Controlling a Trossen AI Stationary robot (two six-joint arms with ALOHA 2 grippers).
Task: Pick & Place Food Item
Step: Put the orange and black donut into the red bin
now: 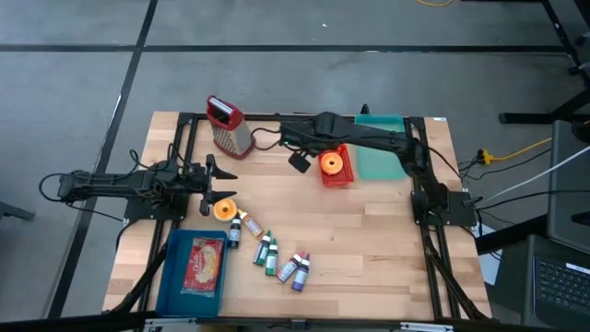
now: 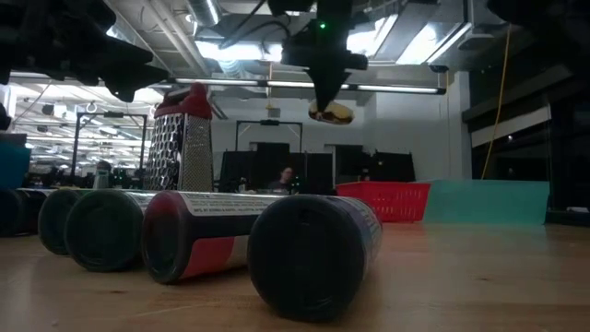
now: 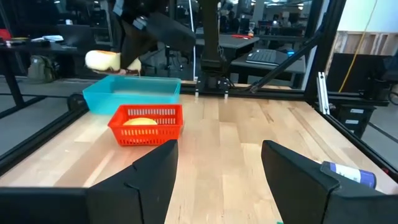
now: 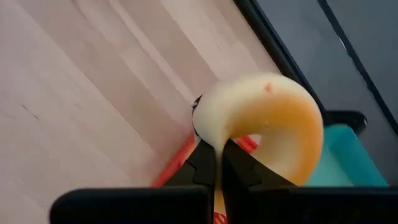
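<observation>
My right gripper [image 4: 217, 149] hangs high over the table's far middle, shut on a curved pale-yellow and orange food item [image 4: 267, 118]. The low view shows the item [image 2: 330, 112] in the air below the gripper [image 2: 327, 97]; in the high view the gripper [image 1: 300, 161] hides it. Just right of it a red basket [image 1: 343, 178] stands on the table with a round orange food [image 1: 332, 164] inside. A teal tray [image 1: 380, 159] lies just right of the basket. At the table's left my left gripper [image 1: 210, 182] waits open, pointing level, with nothing between its fingers [image 3: 149, 180]. My right gripper pinches the food item's pale edge [image 4: 214, 138] between its two fingertips [image 4: 200, 163]. The fingers come from above, slanting down. The item is lifted clear of the table and the basket and curves out beyond the fingertips.
A metal grater with a red top [image 1: 224, 124] stands at the far left. Several small bottles [image 1: 277, 258] lie in the near middle, and they fill the foreground of the low view [image 2: 313, 254]. A blue tray with a red packet [image 1: 194, 267] sits near left, an orange item [image 1: 224, 210] beside it.
</observation>
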